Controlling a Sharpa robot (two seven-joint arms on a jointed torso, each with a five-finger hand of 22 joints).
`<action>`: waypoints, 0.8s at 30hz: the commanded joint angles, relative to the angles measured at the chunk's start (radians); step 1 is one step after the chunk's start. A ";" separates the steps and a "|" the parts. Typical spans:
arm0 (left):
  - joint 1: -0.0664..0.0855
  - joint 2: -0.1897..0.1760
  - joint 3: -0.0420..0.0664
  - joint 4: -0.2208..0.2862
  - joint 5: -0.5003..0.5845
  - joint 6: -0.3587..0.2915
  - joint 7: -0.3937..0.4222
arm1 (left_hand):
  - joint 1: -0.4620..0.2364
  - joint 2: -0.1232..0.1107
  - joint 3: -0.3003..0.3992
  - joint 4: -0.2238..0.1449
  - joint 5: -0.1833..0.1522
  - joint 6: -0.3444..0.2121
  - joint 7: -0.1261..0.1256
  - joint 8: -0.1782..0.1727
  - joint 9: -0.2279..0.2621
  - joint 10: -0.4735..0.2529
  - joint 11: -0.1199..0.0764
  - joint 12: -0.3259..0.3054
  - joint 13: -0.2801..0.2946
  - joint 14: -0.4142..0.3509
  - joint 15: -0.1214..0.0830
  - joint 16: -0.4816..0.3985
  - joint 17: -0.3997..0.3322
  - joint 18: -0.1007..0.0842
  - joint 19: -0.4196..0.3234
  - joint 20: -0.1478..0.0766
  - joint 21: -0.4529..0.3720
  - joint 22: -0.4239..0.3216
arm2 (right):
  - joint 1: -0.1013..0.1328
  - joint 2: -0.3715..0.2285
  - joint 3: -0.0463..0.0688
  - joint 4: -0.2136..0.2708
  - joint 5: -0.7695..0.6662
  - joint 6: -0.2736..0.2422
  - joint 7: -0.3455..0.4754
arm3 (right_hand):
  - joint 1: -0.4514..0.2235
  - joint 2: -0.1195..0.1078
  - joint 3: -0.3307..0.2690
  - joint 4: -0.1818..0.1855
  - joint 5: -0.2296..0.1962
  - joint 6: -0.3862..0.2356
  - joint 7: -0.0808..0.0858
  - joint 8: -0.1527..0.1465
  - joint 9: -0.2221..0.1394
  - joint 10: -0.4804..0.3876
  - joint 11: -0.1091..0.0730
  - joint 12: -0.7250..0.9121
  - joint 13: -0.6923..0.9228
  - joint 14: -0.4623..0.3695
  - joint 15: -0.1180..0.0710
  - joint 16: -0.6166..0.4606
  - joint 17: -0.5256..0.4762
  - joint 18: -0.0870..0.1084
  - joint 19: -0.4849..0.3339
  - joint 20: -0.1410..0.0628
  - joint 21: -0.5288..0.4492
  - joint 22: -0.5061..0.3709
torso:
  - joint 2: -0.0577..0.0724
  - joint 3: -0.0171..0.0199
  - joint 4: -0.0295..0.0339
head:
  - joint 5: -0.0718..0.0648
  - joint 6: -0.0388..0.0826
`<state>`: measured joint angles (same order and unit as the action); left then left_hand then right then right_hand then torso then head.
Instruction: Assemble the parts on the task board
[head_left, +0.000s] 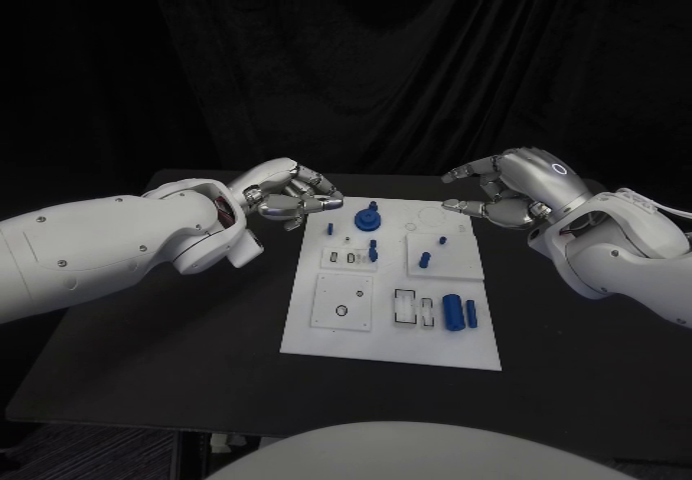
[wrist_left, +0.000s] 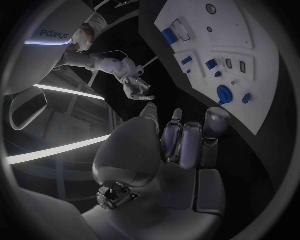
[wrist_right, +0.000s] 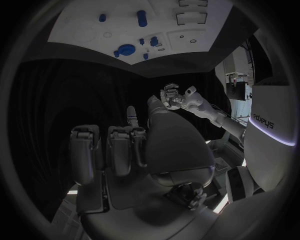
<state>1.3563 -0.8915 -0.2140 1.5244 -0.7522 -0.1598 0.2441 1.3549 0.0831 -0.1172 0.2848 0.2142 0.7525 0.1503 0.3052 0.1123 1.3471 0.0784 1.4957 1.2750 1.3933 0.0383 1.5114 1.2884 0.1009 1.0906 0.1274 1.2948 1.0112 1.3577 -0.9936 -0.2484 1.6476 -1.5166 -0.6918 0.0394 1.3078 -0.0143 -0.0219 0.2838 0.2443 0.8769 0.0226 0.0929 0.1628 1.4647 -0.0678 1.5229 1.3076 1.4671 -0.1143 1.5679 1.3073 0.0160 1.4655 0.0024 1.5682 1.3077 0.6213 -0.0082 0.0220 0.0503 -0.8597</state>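
While the left hand (head_left: 289, 194) hovers off the far left corner of the task board (head_left: 325, 325), its fingers are curled inward with nothing visible between them, and the left wrist view shows the same fingers (wrist_left: 187, 142) folded toward the palm, clear of the board (wrist_left: 262, 95). The board itself lies flat on the black table (head_left: 159, 350), a white plate carrying several blue parts. Near the board's far edge, just left of its centre line, stands a round blue knob-like part (head_left: 368, 217); a small blue piece (head_left: 329, 229) lies just left of it, and another small blue piece (head_left: 374, 252) stands a little nearer to the robot. Toward the board's right half a short blue peg (head_left: 426, 260) sits in a raised white block, and nearer the robot's edge two blue cylinders (head_left: 459, 311) lie side by side beside a pair of rectangular recesses. Off the far right corner of the board, the right hand (head_left: 505, 188) is raised above the table, fingers (head_left: 464, 207) bent and parted, grasping nothing; the right wrist view shows its fingers (wrist_right: 119, 150) folded and well apart from the board (wrist_right: 81, 27).
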 joint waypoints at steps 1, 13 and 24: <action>0.014 0.014 0.001 -0.008 -0.092 0.136 -0.247 | -0.047 -0.005 -0.023 -0.003 0.003 0.059 0.001 0.051 0.028 0.224 0.003 0.075 0.296 0.177 0.001 0.059 0.282 -0.031 0.141 0.002 0.127 0.209 | 0.002 -0.006 0.001 0.004 0.001 -0.024 -0.003 | 0.018 0.001 0.002 -0.005 0.023 0.014 0.001 0.001 -0.003 0.072 0.007 -0.005 0.197 0.104 0.006 0.003 0.263 -0.016 0.105 0.005 0.003 0.263 | -0.023 0.0111 -0.0079 | -0.001 -0.013; 0.051 0.118 0.002 -0.050 -0.107 0.254 -0.552 | -0.181 0.013 -0.062 0.005 0.108 0.189 -0.089 0.320 0.284 0.224 -0.070 0.075 0.296 0.177 -0.066 0.059 0.282 -0.093 0.450 -0.041 0.267 0.532 | 0.002 -0.012 0.001 -0.007 -0.029 -0.009 -0.019 | 0.036 0.011 0.003 -0.001 0.057 0.044 0.003 0.005 -0.003 0.068 0.008 -0.011 0.190 0.104 0.008 0.003 0.263 -0.016 0.105 0.007 0.003 0.263 | -0.040 0.0319 -0.0308 | -0.006 -0.013; 0.057 0.232 0.002 -0.129 -0.108 0.416 -0.727 | -0.217 0.011 -0.040 0.003 0.180 0.226 -0.120 0.346 0.388 0.224 -0.105 0.075 0.296 0.177 -0.101 0.059 0.282 -0.101 0.480 -0.074 0.276 0.560 | 0.002 -0.009 0.001 -0.016 -0.080 -0.012 -0.030 | 0.061 0.004 0.002 -0.007 0.073 0.064 0.002 0.004 -0.005 0.070 0.008 -0.009 0.193 0.104 0.008 0.003 0.263 -0.016 0.105 0.007 0.003 0.263 | -0.040 0.0326 -0.0287 | -0.013 -0.013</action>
<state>1.4106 -0.6665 -0.2132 1.4059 -0.8490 0.1701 -0.3990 1.1456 0.0927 -0.1620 0.2882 0.3977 0.9760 0.0315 0.6576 0.4984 1.4656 -0.0188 1.5715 1.3080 1.4669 -0.0592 1.5682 1.3080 0.0056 1.4672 0.0590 1.5643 1.3080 1.3578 -0.9996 -0.2489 1.6330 -1.5514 -0.6909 0.0354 1.3584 -0.0077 -0.0192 0.2811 0.3199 0.9359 0.0244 0.0979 0.1583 1.4647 -0.0677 1.5154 1.3099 1.4671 -0.1142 1.5679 1.3073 0.0160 1.4668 0.0037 1.5682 1.3075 0.5808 0.0262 -0.0110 0.0408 -0.8726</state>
